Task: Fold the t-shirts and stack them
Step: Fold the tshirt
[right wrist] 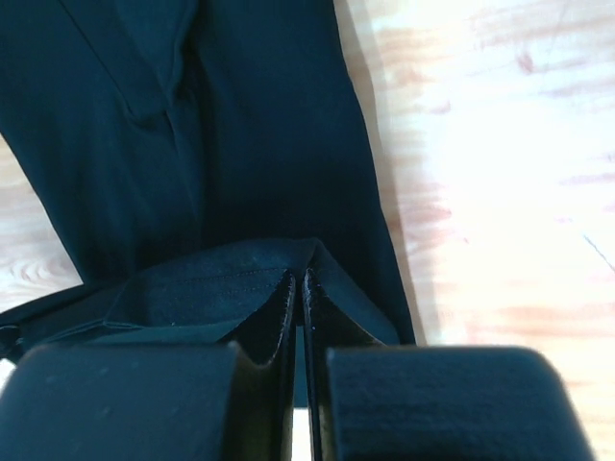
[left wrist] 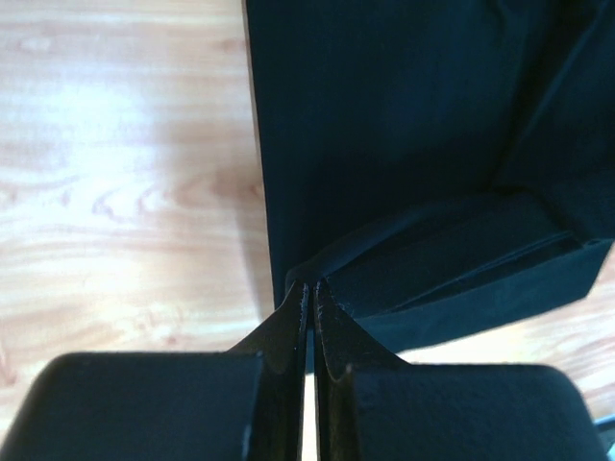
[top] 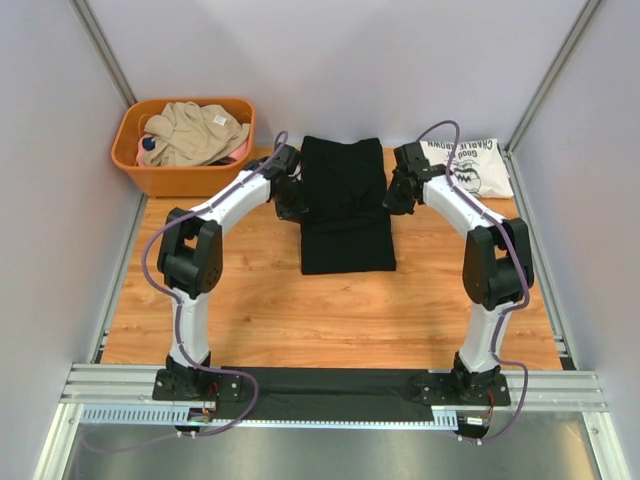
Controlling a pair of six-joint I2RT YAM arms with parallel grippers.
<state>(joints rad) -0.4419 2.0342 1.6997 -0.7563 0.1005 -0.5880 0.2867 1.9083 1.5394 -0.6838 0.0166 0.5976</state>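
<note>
Black tee (top: 345, 205), top view: lies flat on the wooden surface (top: 300, 310), already narrowed to a long rectangle. Left tool (top: 292, 203) sits on the tee's left edge and right tool (top: 398, 193) on its right edge, both at the far half. White tee (top: 470, 165) with print is folded just off the black tee's far-right corner, apart from it. Orange bin (top: 175, 180) with beige clothes (top: 190, 135) is off its far-left corner.

Left wrist view: jaws closed to a hairline. The tee's folded edge tents up into the tips, so I read it as pinched, several layers thick. Bare wood lies left of the tee.

Right wrist view: same story. Jaws are pressed together and the stitched hem is pulled up around the tips. It looks gripped, not just touched.

Handling, my judgement:
- Light, limp, no stiffness. It will sag and drag between the two grips.
- The pinch must catch every layer at the edge, or the tucked sleeves will spill out.
- Matched grips on opposite edges are right for folding the near half over the far half.
- Both arms need to move level and in step, or the fold skews.
- Friction on wood is low, so the free end may slide.
</note>
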